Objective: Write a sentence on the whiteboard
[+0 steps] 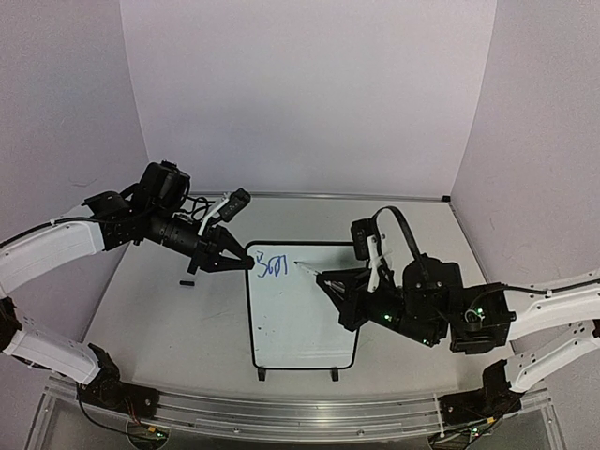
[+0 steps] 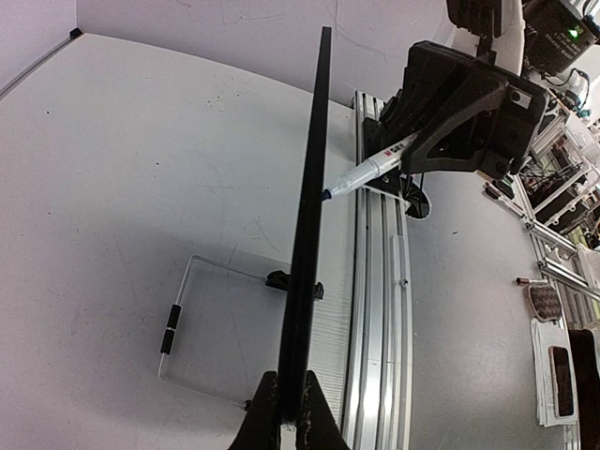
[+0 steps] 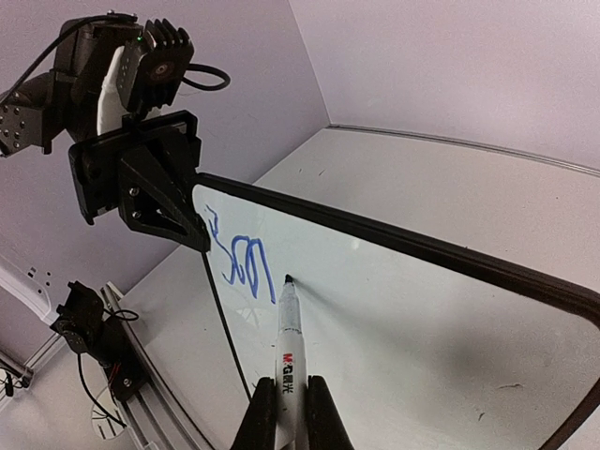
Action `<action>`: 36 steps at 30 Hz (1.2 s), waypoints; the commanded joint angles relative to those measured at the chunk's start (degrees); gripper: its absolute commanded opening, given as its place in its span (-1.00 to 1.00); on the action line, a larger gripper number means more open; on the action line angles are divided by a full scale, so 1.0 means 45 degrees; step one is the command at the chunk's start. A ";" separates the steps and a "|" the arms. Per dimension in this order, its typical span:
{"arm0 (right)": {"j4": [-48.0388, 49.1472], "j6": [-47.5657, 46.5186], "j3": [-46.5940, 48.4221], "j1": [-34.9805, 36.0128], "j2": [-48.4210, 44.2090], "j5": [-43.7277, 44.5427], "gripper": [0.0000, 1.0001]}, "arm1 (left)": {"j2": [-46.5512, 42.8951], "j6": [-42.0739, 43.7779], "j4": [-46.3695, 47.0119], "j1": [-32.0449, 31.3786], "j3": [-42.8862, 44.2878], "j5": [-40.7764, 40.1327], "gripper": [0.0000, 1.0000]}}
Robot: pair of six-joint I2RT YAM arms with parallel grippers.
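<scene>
Marker [image 3: 289, 342] sits pinched between the right jaws, which are shut narrow on its barrel. Its tip appears to touch the whiteboard [image 1: 305, 323] just ahead of those jaws, just right of the blue writing [image 3: 242, 262] (only a first few letters, so most of the sentence is not yet down). The left jaws are clamped tight on the board's black frame, at the top corner just beside the writing, steadying it over the desk [image 1: 159, 319]. The board is tipped up, not lying flat.

The main risk, as I judge it, comes from that single corner hold. The edge farthest from the left jaws is free, so a heavy stroke could swing the board around the clamp and skew the letters. Pressing too lightly would likely leave gaps in the line. The marker is gripped toward its back end, so side load at the tip may twist it or push it back through the right jaws. A second line would start close under the left jaws, where the two sets of jaws could bump or drag through wet ink.
</scene>
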 commanded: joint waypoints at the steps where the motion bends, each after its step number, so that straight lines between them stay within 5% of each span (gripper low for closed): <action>1: -0.0062 -0.0149 0.0545 -0.0060 0.0178 0.0645 -1.00 | 0.0252 0.0310 -0.0468 -0.0119 -0.0011 -0.0452 -1.00; 18: -0.1890 0.0970 0.0562 -0.0060 0.0231 0.0207 -1.00 | 0.0258 0.0310 -0.0518 -0.0139 0.0002 -0.0452 -1.00; 36: -0.1082 -0.0290 0.1234 -0.0060 -0.0005 -0.0710 -1.00 | 0.0247 0.0309 -0.0541 -0.0207 0.0011 -0.0522 -1.00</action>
